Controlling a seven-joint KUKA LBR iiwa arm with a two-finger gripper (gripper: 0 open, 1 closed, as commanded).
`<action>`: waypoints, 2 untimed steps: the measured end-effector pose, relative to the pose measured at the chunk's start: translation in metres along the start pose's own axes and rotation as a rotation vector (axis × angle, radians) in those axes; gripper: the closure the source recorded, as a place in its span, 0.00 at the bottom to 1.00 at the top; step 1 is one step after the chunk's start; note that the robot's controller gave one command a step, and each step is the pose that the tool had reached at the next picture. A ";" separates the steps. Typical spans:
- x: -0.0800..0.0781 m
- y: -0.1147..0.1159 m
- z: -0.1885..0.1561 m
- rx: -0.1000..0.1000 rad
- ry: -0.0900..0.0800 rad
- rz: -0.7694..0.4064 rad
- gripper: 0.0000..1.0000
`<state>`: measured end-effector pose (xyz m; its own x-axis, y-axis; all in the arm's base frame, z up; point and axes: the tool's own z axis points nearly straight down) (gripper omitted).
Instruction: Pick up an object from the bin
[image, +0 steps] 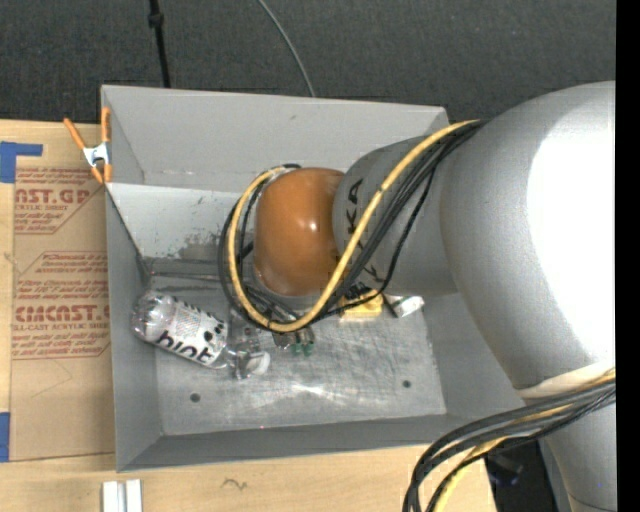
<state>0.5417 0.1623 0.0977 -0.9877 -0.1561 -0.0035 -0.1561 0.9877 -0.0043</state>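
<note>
A clear plastic bottle (180, 330) with a white label and black lettering lies on its side at the left of the bin floor. My gripper (248, 357) is low over the floor, right at the bottle's right end, and seems to touch it. The orange cover and cables hide most of the gripper from above. A small dark green thing (300, 345) lies just right of the gripper.
A small yellow piece (362, 308) and a white piece (407, 305) peek out from under the arm at the middle right. The arm covers the bin's right and back. Bare floor runs along the front.
</note>
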 end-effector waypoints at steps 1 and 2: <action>0.000 0.000 -0.002 0.000 0.001 -0.001 1.00; 0.001 -0.001 -0.007 0.000 0.006 -0.001 1.00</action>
<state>0.5406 0.1616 0.1047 -0.9877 -0.1566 0.0022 -0.1566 0.9876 -0.0040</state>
